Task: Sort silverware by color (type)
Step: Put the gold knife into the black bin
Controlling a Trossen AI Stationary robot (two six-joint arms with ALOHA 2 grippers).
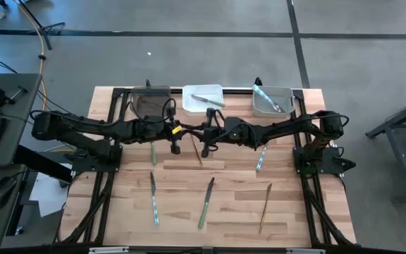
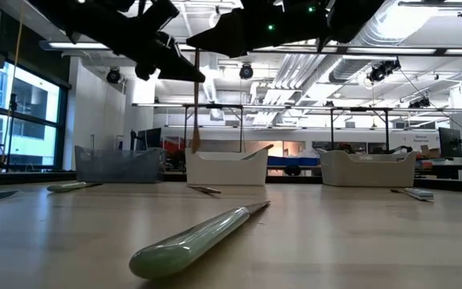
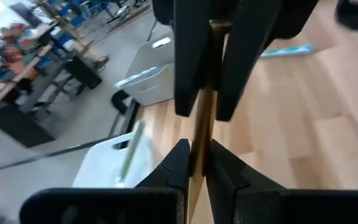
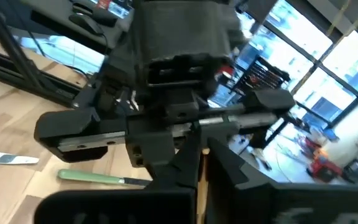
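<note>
A brown-handled piece of silverware (image 2: 196, 104) hangs upright above the table's middle, clear of the wood. My left gripper (image 3: 197, 163) and my right gripper (image 4: 201, 163) face each other there, both shut on it. In the high view they meet at the centre, left gripper (image 1: 187, 132) and right gripper (image 1: 204, 134). In the left wrist view the right gripper's fingers (image 3: 188, 68) stand just beyond my own on the same handle. My left gripper pinches the brown handle (image 3: 197, 140) between its two fingers, coming from the table's left, slanting a little down, fingers across the handle. The piece hangs upright, clear of the table. My right gripper pinches the same handle (image 4: 202, 149) between its two fingers, level from the table's right, fingers across it. The lower end (image 2: 195, 144) hangs free below both holds.
Three bins stand along the far edge: dark (image 1: 150, 102), white (image 1: 203, 90) with a green piece, grey (image 1: 272, 111) with blue ones. Loose on the wood lie green pieces (image 1: 154, 153) (image 1: 206, 203), blue ones (image 1: 154, 200) (image 1: 261, 159) and brown ones (image 1: 265, 207) (image 1: 197, 154).
</note>
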